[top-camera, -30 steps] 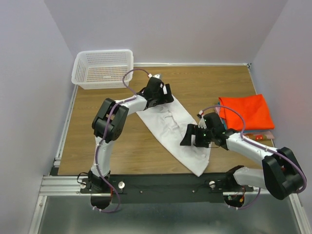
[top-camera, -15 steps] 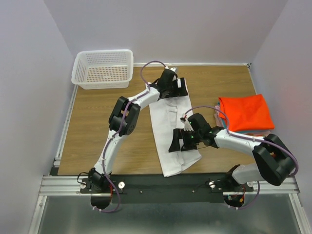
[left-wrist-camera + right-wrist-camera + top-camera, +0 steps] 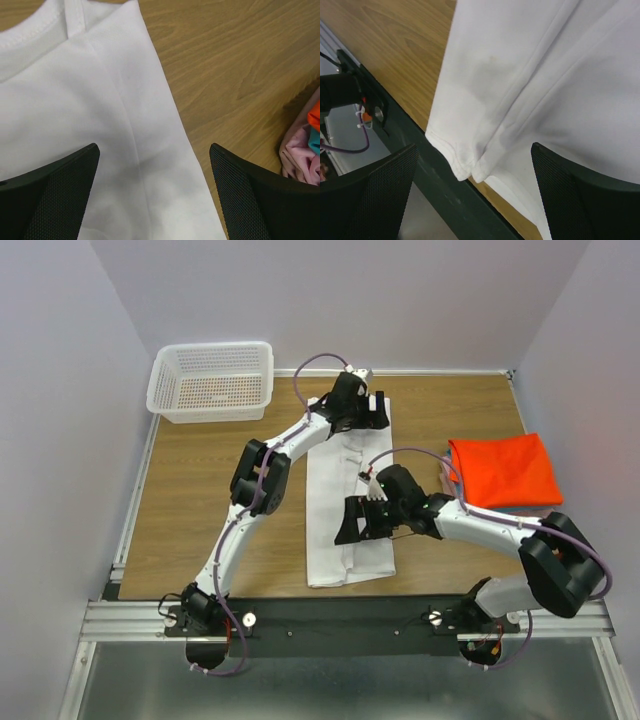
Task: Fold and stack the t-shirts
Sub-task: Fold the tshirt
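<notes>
The white t-shirt (image 3: 335, 465) lies flat at the middle of the wooden table (image 3: 200, 500) as a long narrow strip, its sides folded in. Its collar (image 3: 35, 35) is toward 12 o'clock and its hem (image 3: 465, 167) toward 6 o'clock, close to the front rail (image 3: 330, 615). The folded pile, with the orange-red shirt (image 3: 505, 470) on top, sits at 3 o'clock, and the mesh basket (image 3: 212, 380) at 11 o'clock.

The left gripper (image 3: 155, 200) hovers over the collar end and the right gripper (image 3: 475, 195) over the hem end. Both have their jaws spread wide and hold nothing.

The shirt looks light, limp and thin. It probably sags wherever it is unsupported, and its stacked layers could slide apart if only the top one is pinched. The hem corners, where the stitched edge gives a firmer bite, look like the best place to grip, taking every layer at once. The collar end would need pinning or lifting evenly for a crosswise fold. Dragging the cloth over the wood risks wrinkling it.
</notes>
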Controlling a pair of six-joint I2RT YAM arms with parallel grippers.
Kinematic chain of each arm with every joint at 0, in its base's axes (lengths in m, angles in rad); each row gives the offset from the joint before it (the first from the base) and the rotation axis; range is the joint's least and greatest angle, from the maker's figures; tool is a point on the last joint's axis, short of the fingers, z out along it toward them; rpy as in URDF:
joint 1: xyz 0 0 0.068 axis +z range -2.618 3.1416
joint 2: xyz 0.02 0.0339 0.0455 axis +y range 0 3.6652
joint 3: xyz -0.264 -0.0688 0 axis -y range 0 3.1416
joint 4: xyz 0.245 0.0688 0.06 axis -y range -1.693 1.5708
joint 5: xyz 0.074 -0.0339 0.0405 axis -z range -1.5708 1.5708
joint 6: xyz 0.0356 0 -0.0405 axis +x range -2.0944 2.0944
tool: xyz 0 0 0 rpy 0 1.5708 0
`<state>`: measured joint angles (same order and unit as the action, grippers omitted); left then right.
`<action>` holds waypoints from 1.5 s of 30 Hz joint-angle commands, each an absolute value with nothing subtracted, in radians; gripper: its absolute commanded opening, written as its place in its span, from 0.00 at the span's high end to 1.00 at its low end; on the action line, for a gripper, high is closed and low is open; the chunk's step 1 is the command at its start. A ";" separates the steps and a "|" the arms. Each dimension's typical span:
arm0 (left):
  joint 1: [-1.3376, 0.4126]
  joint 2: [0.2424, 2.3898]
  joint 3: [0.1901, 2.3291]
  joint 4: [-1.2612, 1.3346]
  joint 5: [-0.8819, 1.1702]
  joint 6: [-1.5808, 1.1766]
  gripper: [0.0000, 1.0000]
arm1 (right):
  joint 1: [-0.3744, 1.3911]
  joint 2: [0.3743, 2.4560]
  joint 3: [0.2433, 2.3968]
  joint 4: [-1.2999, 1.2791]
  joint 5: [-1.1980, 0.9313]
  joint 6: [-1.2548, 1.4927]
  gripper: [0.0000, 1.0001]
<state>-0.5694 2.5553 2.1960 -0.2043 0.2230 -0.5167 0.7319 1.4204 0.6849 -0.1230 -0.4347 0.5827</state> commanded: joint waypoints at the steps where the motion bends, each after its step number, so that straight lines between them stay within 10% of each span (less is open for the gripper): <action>1: -0.565 2.471 2.223 -0.184 0.242 -0.416 0.02 | 0.738 1.332 0.724 -0.132 -0.397 0.580 0.00; 10: -0.566 2.035 1.950 -0.103 0.137 -0.351 0.02 | 0.738 1.252 0.781 -0.225 -0.216 0.572 0.00; 29: -0.580 0.922 0.635 0.018 -0.183 -0.709 0.02 | 0.703 1.691 1.150 -0.319 0.245 0.529 0.00; 45: -0.589 0.828 0.400 -0.029 -0.087 -0.759 0.02 | 0.591 2.092 1.462 -0.339 0.281 0.428 0.00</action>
<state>-0.5850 0.8303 0.4084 -0.0357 -0.1158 -0.7574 0.6094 2.0361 1.4078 -0.3172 0.2520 0.4534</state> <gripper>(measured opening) 0.985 0.997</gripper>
